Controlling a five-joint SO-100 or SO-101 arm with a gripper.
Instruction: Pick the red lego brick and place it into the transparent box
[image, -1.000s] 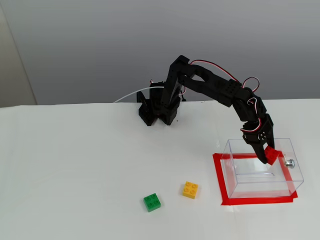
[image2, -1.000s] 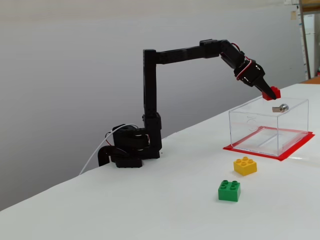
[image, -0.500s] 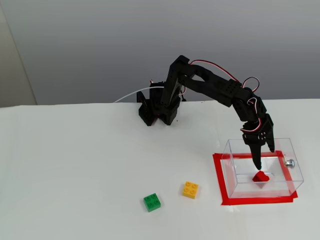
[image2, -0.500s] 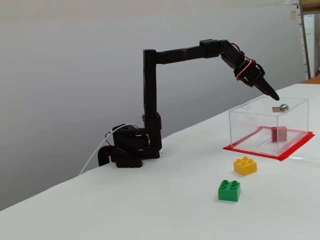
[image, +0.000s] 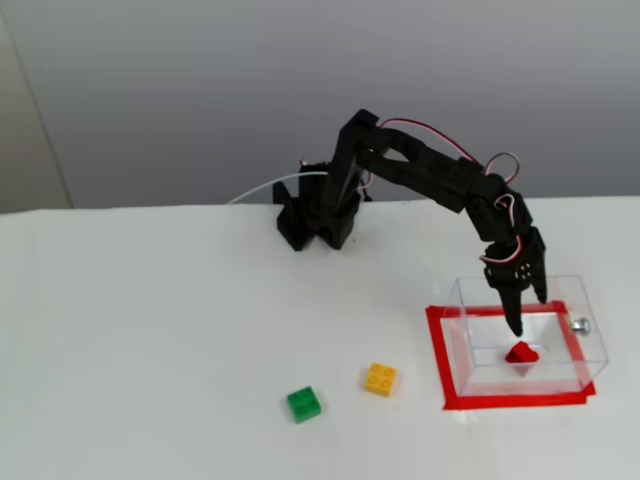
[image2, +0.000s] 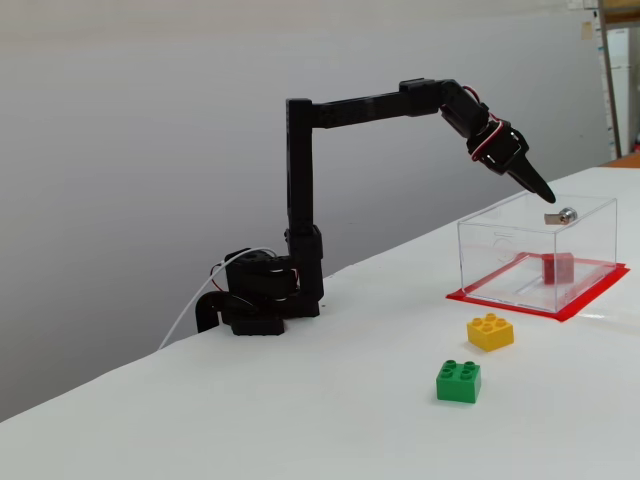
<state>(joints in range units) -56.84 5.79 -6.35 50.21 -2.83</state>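
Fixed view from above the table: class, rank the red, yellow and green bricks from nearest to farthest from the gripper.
1. The red lego brick, on the floor of the transparent box, just below the gripper.
2. The yellow brick, on the table left of the box.
3. The green brick, farther left still.
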